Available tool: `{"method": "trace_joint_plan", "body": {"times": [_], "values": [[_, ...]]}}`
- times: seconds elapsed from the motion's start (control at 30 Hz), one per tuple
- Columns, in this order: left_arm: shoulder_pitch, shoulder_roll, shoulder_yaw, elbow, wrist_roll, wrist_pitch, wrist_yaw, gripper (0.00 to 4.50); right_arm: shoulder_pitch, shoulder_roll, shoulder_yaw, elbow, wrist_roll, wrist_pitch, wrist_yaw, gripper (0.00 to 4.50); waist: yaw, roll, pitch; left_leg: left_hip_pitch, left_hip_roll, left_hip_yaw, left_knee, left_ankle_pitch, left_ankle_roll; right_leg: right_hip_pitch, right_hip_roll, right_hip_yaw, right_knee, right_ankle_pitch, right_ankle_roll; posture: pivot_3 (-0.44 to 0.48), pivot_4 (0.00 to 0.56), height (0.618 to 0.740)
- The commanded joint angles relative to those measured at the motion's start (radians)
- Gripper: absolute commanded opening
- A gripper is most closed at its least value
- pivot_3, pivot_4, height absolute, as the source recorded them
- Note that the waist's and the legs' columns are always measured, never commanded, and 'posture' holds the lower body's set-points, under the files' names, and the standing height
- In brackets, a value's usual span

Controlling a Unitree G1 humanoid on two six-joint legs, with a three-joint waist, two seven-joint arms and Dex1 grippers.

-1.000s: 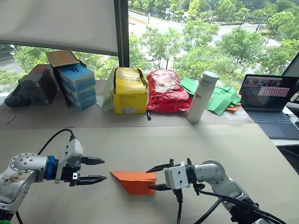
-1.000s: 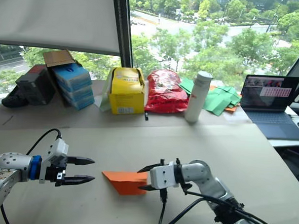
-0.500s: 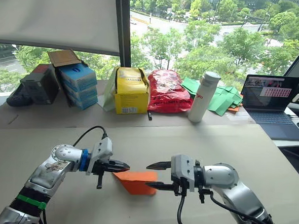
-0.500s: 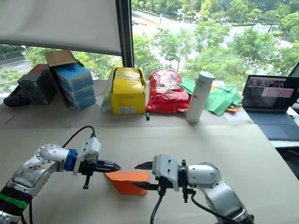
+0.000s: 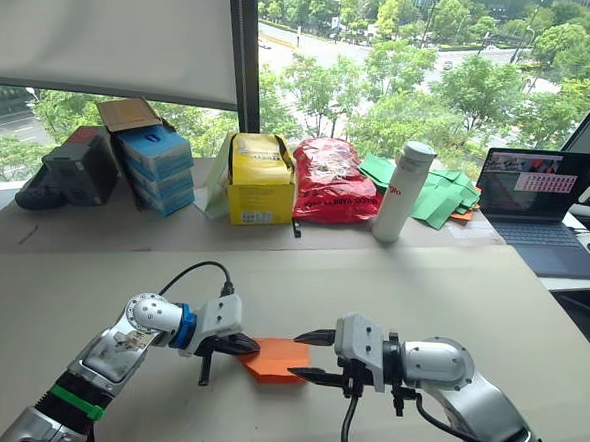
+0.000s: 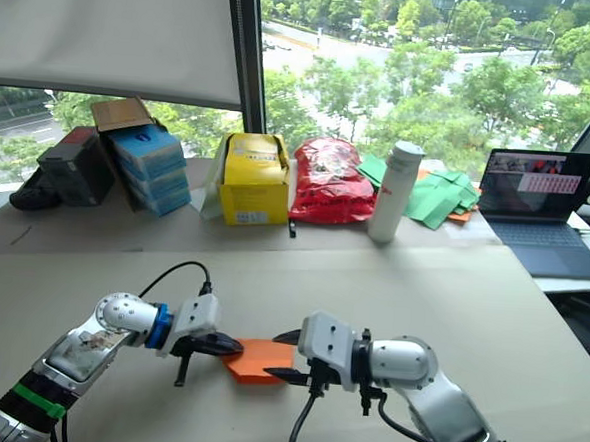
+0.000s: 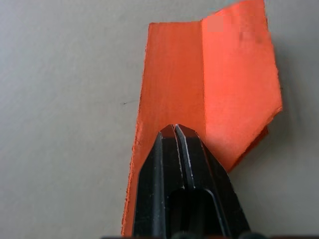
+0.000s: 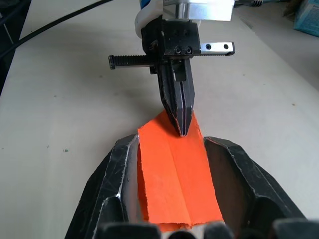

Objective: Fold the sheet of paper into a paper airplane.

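On the beige table (image 5: 451,291) by the window (image 5: 405,67) lies the sheet of paper (image 5: 279,358).

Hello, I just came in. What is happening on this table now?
A two-armed robot is folding an orange sheet of paper on the table. The left gripper, fingers shut, presses its tip on the paper's centre crease. The right gripper is open, its fingers on either side of the paper's other end.
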Motion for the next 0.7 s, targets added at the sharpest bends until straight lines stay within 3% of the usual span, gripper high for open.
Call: {"method": "trace_joint_plan", "body": {"times": [0.03,0.33,0.7], "values": [[0.022,0.031,-0.011,-0.035,0.032,-0.010,0.000,0.01,0.003,-0.020,0.016,-0.033,-0.032,-0.047,0.015,2.32,-0.001,0.000,0.000,0.000,0.000,0.000,0.000,0.000,0.000,0.000,0.000,0.000,0.000,0.000,0.000,0.000,0.150,0.740],[0.047,0.052,0.012,-0.015,0.037,-0.044,0.023,0.01,-0.022,-0.049,0.077,0.008,-0.150,-0.148,0.046,2.32,-0.002,0.000,0.000,0.001,0.000,0.000,0.000,0.000,0.000,0.000,0.000,-0.001,0.000,0.000,0.000,0.000,0.150,0.740],[0.074,0.037,-0.001,0.156,0.077,-0.220,0.045,0.01,-0.043,0.002,0.106,0.147,-0.268,-0.255,0.002,2.32,-0.002,0.001,-0.001,0.003,0.000,0.000,0.000,0.001,-0.001,0.002,0.000,-0.002,0.000,0.000,0.000,0.000,0.150,0.740]]}}
